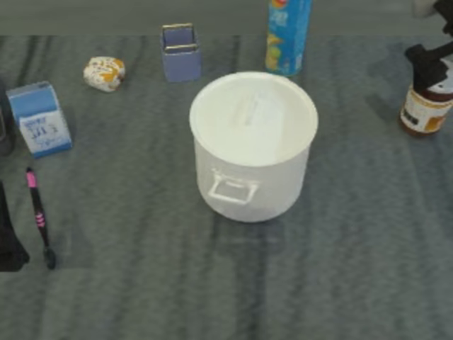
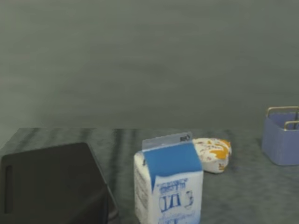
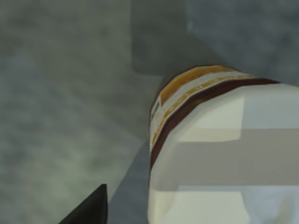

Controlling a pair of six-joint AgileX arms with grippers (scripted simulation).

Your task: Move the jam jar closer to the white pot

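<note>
The white pot point(image 1: 253, 145) stands at the middle of the table, lid on, its side handle facing the front. The jam jar point(image 1: 423, 113) stands upright near the right edge, well apart from the pot. My right gripper point(image 1: 432, 62) hangs right over the jar's lid and hides the lid from above. In the right wrist view the jar's label point(image 3: 187, 100) and white lid fill the frame, and one dark finger point(image 3: 91, 210) stands off the lid with a gap, so the gripper is open. My left gripper point(image 1: 10, 244) is parked at the left edge.
A blue-and-white milk carton point(image 1: 41, 119) point(image 2: 170, 186), a white-and-orange lump point(image 1: 105, 73), a lavender basket point(image 1: 181, 53) and a tall blue carton point(image 1: 288, 35) ring the back and left. A pink-and-black toothbrush point(image 1: 39, 216) lies front left. A dark box point(image 2: 46, 186) sits beside the milk carton.
</note>
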